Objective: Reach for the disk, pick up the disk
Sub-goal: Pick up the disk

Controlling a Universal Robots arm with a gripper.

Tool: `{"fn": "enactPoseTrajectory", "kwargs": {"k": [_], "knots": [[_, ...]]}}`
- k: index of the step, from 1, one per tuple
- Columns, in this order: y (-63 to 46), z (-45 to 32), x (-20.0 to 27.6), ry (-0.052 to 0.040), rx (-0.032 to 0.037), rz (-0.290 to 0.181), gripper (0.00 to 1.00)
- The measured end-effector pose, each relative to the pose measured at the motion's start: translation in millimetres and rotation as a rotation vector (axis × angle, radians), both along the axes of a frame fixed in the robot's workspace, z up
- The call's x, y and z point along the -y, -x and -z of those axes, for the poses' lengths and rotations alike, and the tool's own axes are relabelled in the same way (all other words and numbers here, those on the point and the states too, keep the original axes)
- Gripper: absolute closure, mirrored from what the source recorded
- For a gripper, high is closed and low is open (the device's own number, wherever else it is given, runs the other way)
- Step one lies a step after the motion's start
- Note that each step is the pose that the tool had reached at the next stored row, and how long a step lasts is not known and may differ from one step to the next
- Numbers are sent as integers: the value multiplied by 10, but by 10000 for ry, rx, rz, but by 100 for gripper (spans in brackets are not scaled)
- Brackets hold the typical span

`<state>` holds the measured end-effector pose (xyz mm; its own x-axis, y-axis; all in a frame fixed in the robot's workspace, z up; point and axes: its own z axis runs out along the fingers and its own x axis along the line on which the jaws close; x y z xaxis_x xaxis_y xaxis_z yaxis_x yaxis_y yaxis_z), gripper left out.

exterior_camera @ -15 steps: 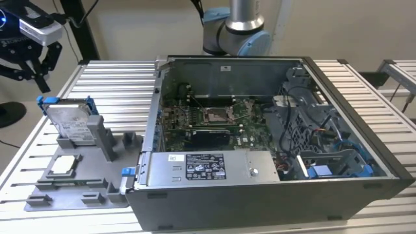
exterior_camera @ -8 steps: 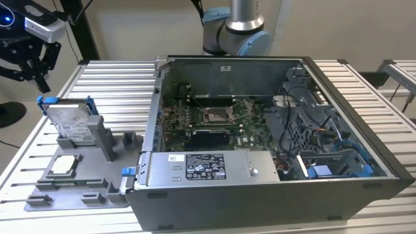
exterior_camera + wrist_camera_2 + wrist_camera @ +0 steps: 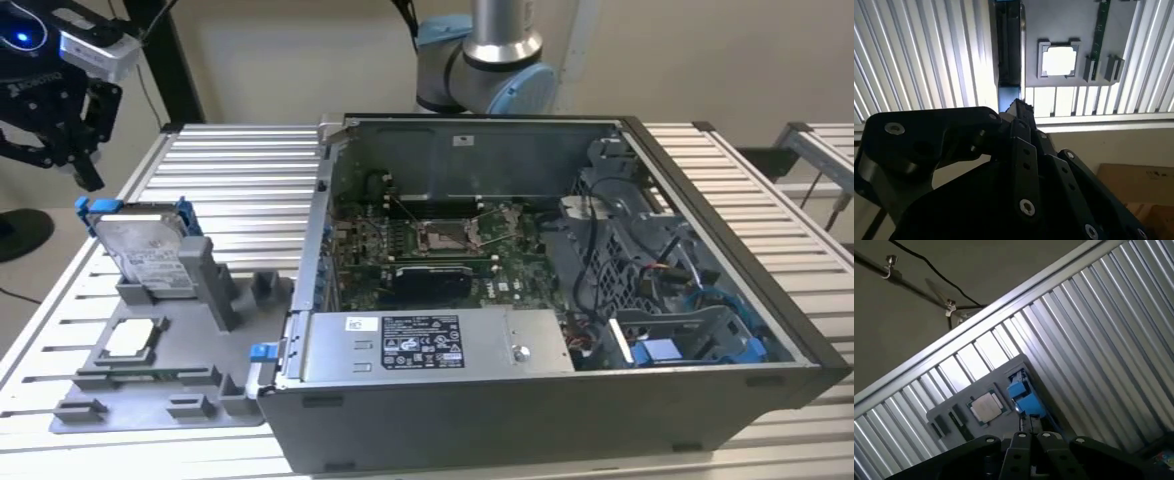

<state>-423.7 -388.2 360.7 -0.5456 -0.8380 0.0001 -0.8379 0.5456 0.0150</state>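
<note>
- Reach step: the claw hangs above the disk, apart from it and holding nothing; it is closed.
- The disk stands upright in a slot of the grey tray on the counter, at the exterior view's left.
- A grasp likely calls for lining up over the disk's thin top edge.
- The tray also holds a flat chip; the open case holds a board and cables.

I'm seeing a plain beige wall standing behind a ribbed metal table, 1 more table sitting at the exterior view's right, light glaring off slats.
</note>
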Motion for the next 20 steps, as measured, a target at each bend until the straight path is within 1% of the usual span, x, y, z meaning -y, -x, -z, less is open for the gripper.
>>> {"fn": "enactPoseTrajectory", "kwargs": {"k": [20], "knots": [[0,0,0,73,24,-3647,100]]}}
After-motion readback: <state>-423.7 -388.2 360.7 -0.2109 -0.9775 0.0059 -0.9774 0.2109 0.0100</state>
